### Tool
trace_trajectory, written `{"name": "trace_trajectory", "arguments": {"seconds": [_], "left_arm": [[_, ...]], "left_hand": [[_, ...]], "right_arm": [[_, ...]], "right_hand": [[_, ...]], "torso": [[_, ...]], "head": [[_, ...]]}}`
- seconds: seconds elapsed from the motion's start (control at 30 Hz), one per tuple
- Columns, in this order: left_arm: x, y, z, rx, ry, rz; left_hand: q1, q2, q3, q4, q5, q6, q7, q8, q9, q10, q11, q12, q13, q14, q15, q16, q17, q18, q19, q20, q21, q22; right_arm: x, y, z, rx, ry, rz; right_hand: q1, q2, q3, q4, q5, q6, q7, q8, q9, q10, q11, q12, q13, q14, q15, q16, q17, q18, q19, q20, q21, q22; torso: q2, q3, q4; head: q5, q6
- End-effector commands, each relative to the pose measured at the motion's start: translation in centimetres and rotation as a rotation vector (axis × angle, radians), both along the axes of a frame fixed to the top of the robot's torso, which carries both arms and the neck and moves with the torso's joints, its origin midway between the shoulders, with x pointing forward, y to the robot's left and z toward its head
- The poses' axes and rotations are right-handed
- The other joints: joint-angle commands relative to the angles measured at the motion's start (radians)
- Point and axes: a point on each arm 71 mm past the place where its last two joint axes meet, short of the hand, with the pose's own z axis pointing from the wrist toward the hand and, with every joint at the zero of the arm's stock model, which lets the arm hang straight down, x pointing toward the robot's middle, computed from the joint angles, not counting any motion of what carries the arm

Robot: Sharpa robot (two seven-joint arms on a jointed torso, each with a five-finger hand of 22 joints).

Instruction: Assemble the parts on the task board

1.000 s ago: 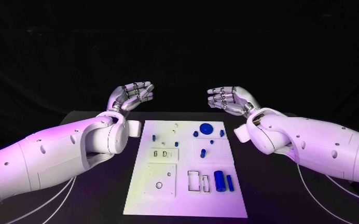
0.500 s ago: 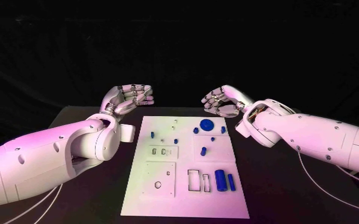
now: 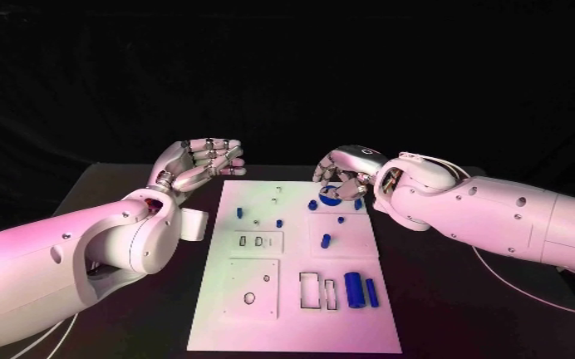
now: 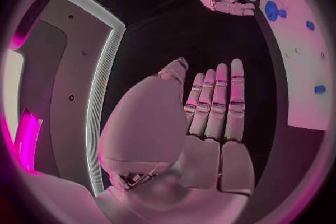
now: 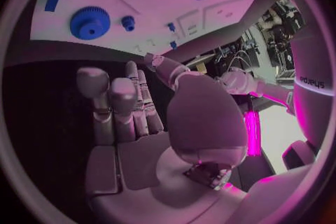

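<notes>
Starting at the left with the left hand [image 3: 198, 162]: parked in the air just off the far left corner of the board [image 3: 300, 326], above the black table [image 3: 455, 309], fingers loosely bent and holding nothing, probably kept out of the way so the work area lies free. Moving onto the board itself: flat in the middle of the table, long side running away from the robot. Down its left half, a small peg [image 3: 238, 212] standing near the far end, then rectangular cut-outs [image 3: 258, 243] waiting to be filled, no part seated in them yet by the look of it. Across to the right half: a short cylinder [image 3: 323, 242] standing mid-board and a thick cylinder [image 3: 352, 287] lying near the close end beside more slots, laid out loose so as to be picked one at a time. Further right and up to the far end: the gear [image 5: 89, 22], flat on the board. And there, the right hand [image 3: 344, 178], poised right over that gear with fingers apart and angled down, empty, seemingly lining up for a first grab. Hard to say from here whether any fingertip touches the gear. Assembly barely begun, judging by the lay of the parts.
</notes>
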Motion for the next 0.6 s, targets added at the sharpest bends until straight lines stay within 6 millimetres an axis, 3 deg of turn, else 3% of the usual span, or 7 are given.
{"name": "trace_trajectory", "arguments": {"seconds": [0.03, 0.23, 0.6], "left_arm": [[-0.3, -0.5, 0.4, -0.006, -0.002, -0.044], [-0.5, -0.7, 0.6, -0.009, 0.002, -0.057], [-0.4, -0.7, 0.7, -0.008, 0.003, -0.057]], "left_hand": [[0.002, -0.010, 0.009, 0.000, -0.005, 0.001, 0.001, -0.005, -0.002, 0.010, 0.001, -0.008, -0.001, -0.003, -0.001, -0.004, 0.002, 0.013, 0.009, 0.001, 0.005, 0.002], [-0.002, -0.013, 0.009, 0.000, -0.005, -0.002, 0.003, -0.008, -0.003, 0.007, 0.002, -0.014, -0.001, -0.003, -0.001, -0.006, 0.006, 0.013, 0.016, -0.001, 0.013, 0.006], [-0.006, -0.015, 0.008, 0.001, -0.005, -0.004, 0.005, -0.010, -0.003, 0.005, 0.003, -0.019, -0.001, -0.004, 0.000, -0.008, 0.008, 0.012, 0.019, -0.001, 0.018, 0.008]], "right_arm": [[0.0, 0.3, -0.5, -0.177, -0.028, -0.008], [0.1, 0.9, -0.7, -0.206, -0.039, -0.002], [0.4, 1.6, -1.1, -0.232, -0.043, 0.000]], "right_hand": [[0.000, -0.017, 0.000, 0.010, -0.008, -0.011, 0.005, -0.007, 0.007, -0.036, 0.008, -0.005, -0.006, 0.055, 0.007, 0.087, 0.093, -0.017, 0.028, 0.007, 0.076, 0.101], [0.007, -0.023, 0.000, 0.022, -0.010, -0.021, 0.006, -0.011, 0.023, -0.059, 0.013, -0.004, -0.007, 0.045, 0.013, 0.148, 0.148, -0.022, 0.029, 0.017, 0.124, 0.161], [0.012, -0.022, -0.002, 0.029, -0.013, -0.030, 0.005, -0.015, 0.031, -0.068, 0.014, -0.003, -0.006, 0.047, 0.014, 0.185, 0.188, -0.028, 0.038, 0.022, 0.157, 0.207]], "torso": [[0.020, -0.0031, 0.0040], [0.036, -0.0034, 0.0072], [0.048, -0.0079, 0.0180]], "head": [[-0.005, 0.000], [-0.007, 0.003], [-0.014, 0.009]]}}
